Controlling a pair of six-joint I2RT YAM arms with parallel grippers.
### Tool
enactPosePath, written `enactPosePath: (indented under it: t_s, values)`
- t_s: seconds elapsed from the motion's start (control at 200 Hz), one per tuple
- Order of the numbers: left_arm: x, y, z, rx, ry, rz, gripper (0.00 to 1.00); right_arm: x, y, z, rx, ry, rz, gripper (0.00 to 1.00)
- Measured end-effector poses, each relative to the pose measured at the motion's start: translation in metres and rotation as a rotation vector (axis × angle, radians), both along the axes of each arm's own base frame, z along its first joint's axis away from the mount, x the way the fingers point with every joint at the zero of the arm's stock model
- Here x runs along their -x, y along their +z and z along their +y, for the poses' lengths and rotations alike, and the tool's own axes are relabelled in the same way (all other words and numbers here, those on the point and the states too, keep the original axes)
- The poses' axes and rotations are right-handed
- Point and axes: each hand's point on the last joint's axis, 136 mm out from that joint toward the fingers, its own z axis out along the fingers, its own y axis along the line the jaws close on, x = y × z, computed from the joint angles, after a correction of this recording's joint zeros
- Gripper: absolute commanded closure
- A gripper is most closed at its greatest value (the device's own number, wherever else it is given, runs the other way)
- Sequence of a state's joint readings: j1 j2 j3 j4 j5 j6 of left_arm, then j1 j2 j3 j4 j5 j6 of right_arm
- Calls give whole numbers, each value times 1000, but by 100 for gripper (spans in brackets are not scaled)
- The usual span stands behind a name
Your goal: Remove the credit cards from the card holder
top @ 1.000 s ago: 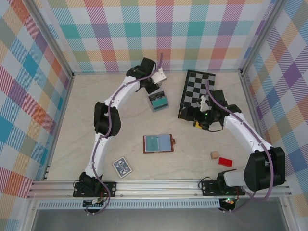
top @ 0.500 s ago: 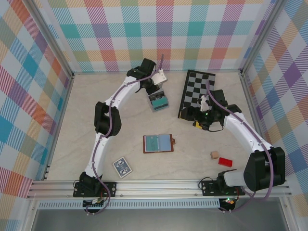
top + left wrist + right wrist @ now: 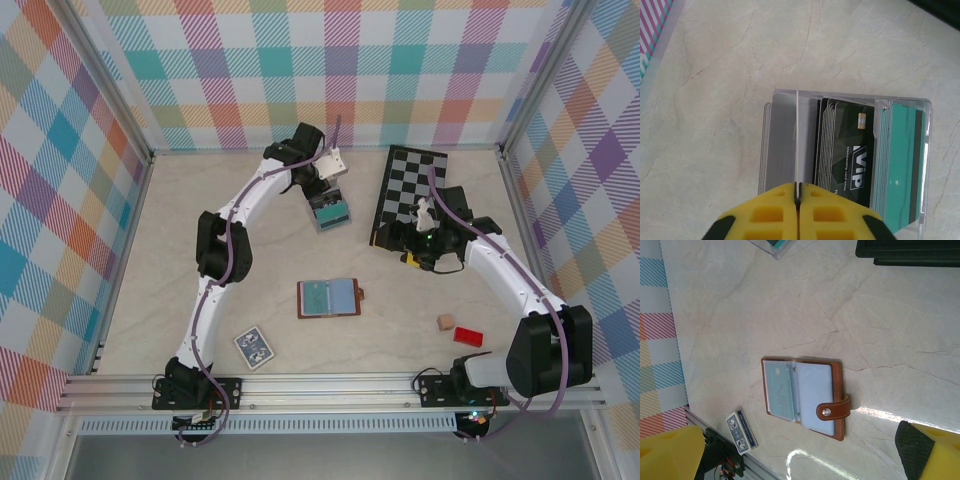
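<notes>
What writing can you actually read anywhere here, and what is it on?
"VIP": on the black card in the clear box.
Small print beside it: "Membership card".
Teal card in the card holder: faint marks, unreadable.

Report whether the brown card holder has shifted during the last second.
No. The card holder lies open at the same spot, same gap to the blue card deck and red block.
</notes>
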State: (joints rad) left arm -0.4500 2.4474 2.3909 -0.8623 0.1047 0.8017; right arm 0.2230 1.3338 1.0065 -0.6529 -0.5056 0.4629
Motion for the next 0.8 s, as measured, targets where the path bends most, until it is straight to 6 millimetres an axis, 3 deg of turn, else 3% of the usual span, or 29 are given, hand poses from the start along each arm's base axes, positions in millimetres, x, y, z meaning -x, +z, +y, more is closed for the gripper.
enactPosePath:
  t_s: [0.12,0.405,0.48,0.615,0.8]
  values:
    - [-2,0,3,-15,14,-8,80,0,0,0,0,0,0,0]
    - [-11,2,9,-39,56,-47,75,0,-3,1,0,1,11,0]
    - [-13,2,10,-33,82,-49,70,0,-3,1,0,1,11,0]
    - [-17,6,9,22,167,-40,50,0,-3,0,0,2,11,0]
    - [-4,28,13,152,337,3,46,1,-4,3,16,12,5,3]
